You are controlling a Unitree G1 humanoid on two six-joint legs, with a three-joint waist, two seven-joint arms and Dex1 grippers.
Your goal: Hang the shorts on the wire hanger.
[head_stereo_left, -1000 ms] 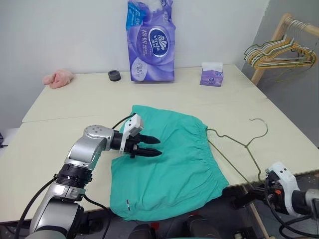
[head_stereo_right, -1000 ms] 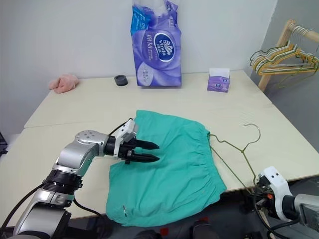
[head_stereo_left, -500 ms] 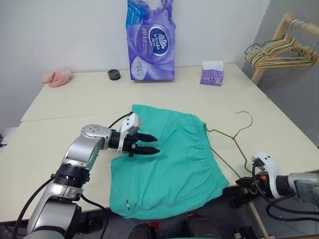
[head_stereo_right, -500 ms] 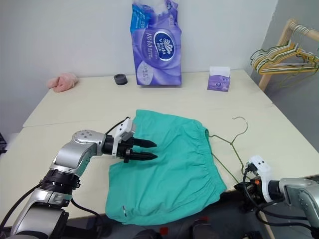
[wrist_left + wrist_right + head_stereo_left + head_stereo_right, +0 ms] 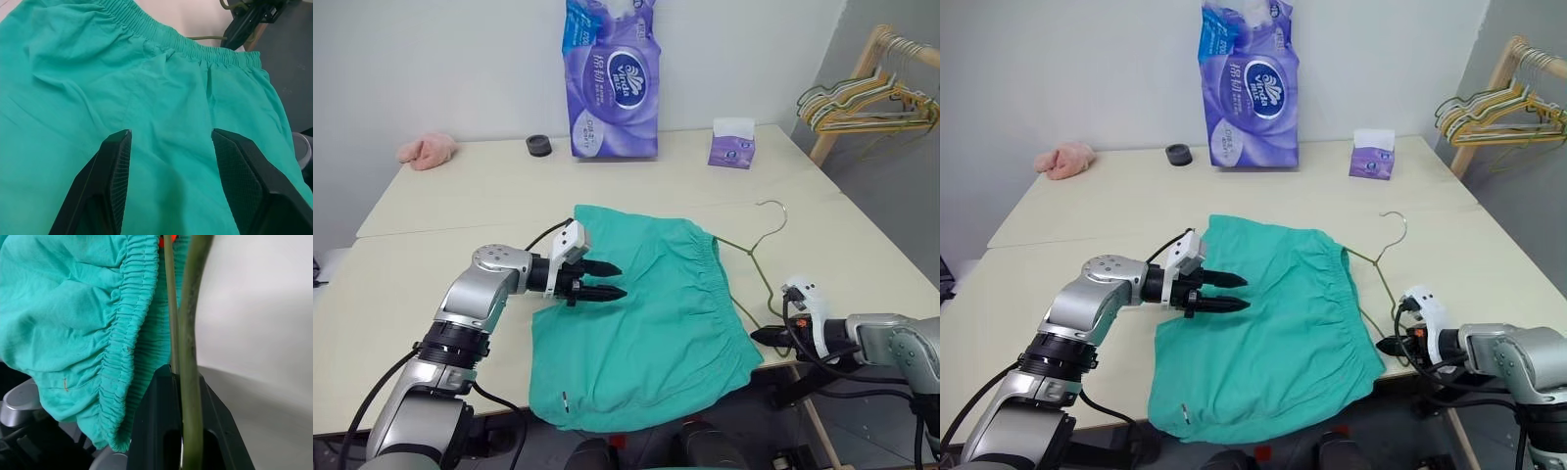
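Part of the wire hanger point(image 5: 759, 257) hides under the rumpled teal shorts point(image 5: 646, 313); right claw point(image 5: 762, 336) clenched on its wire, left claw point(image 5: 612, 280) released above them.

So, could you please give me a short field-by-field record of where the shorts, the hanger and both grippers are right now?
shorts: flat on the table, near edge overhanging
wire hanger: beside the waistband, hook pointing away from the robot
left gripper: open, above the shorts
right gripper: shut on the wire hanger at the table's near edge
background: purple tissue pack, pink cloth
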